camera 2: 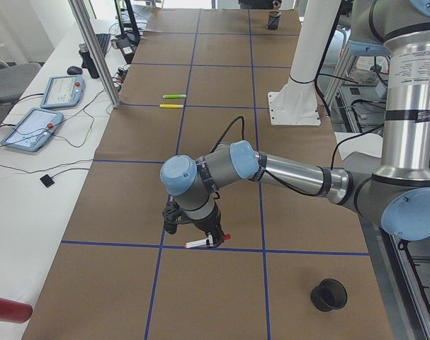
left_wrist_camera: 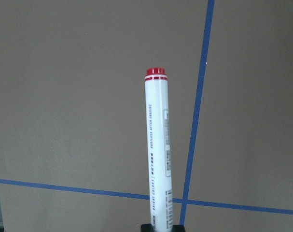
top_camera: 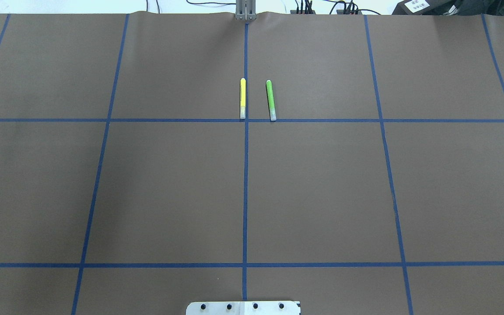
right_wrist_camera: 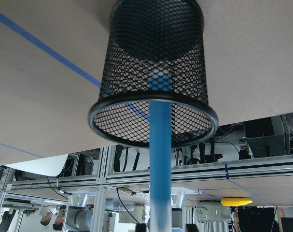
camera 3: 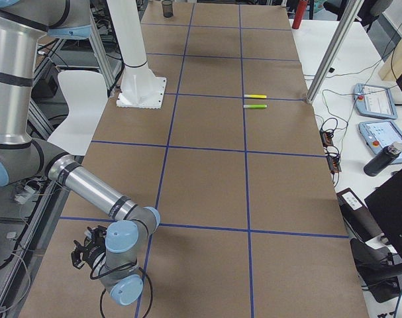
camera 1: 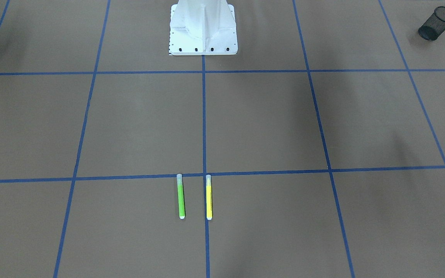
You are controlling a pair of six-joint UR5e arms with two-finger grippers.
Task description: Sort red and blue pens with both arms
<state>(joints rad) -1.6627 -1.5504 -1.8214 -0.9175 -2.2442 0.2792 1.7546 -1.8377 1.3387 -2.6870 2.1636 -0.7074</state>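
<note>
In the left wrist view the red pen (left_wrist_camera: 158, 150), a white barrel with a red end, sticks out from my left gripper (left_wrist_camera: 160, 229), which is shut on it above brown paper and a blue tape crossing. The exterior left view shows that gripper (camera 2: 200, 230) well above the table with the red pen (camera 2: 207, 241) lying level in it. My right gripper (right_wrist_camera: 160, 228) is letting go of the blue pen (right_wrist_camera: 160, 159), whose far end reaches into the mouth of a black mesh cup (right_wrist_camera: 153, 58). The right gripper (camera 3: 88, 255) hangs at the near table edge.
A lime-green marker (top_camera: 271, 99) and a yellow marker (top_camera: 243, 98) lie side by side at the far middle of the table. Another black mesh cup (camera 1: 437, 23) (camera 2: 329, 294) stands on my left side, near the left arm. The white robot base (camera 1: 203, 27) stands mid-table.
</note>
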